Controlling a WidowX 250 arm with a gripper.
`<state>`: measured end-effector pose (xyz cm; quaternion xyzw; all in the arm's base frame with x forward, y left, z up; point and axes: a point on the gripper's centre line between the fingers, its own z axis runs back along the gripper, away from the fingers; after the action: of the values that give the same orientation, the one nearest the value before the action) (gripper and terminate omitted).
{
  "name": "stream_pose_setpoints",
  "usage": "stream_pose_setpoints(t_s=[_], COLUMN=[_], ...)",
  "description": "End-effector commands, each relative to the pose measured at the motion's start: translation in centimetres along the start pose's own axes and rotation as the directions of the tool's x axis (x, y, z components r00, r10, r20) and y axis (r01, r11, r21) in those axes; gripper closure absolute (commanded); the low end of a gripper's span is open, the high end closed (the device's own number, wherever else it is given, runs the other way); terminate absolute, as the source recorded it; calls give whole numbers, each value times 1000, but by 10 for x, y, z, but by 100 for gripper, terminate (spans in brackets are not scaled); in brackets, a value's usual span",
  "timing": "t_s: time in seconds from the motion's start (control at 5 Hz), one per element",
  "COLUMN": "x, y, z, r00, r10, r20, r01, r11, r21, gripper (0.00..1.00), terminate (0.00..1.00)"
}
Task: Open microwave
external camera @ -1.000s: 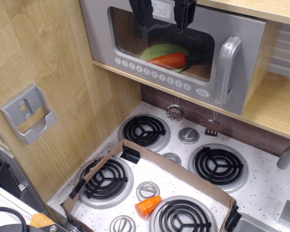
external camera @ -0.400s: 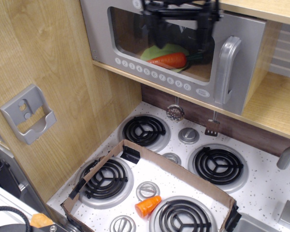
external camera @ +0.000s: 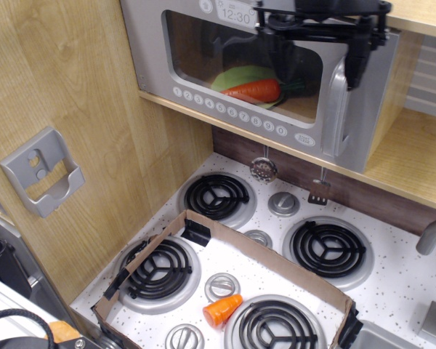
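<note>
A toy kitchen with light wood-grain panels fills the scene, a white speckled stovetop with black coil burners lying near and a brown cardboard tray resting across it. Up at the far side, on a wooden shelf, sits the large silver-grey plastic microwave, door shut, with a toy carrot on a green plate behind the window. At its right, the black gripper hangs with fingers spread wide, one before the window and one by the chunky grey handle, holding nothing, apparently lining up to straddle the handle.

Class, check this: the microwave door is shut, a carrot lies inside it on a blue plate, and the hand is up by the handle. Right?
One slip: the plate is green, not blue, as observation.image shows. The microwave door is shut, the carrot lies inside, and the hand is by the handle.
</note>
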<state>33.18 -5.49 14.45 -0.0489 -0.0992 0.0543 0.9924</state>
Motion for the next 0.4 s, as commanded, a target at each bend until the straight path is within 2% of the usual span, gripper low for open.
stream_pose_setpoints(t_s=[0.0, 0.2], x=[10, 16], y=[-12, -10], z=[12, 5], r00=[984, 979], r10=[-138, -172], r20=[112, 110], r01=[139, 175], r11=[990, 984], r21=[-4, -17], gripper=[0, 0], terminate=[0, 0])
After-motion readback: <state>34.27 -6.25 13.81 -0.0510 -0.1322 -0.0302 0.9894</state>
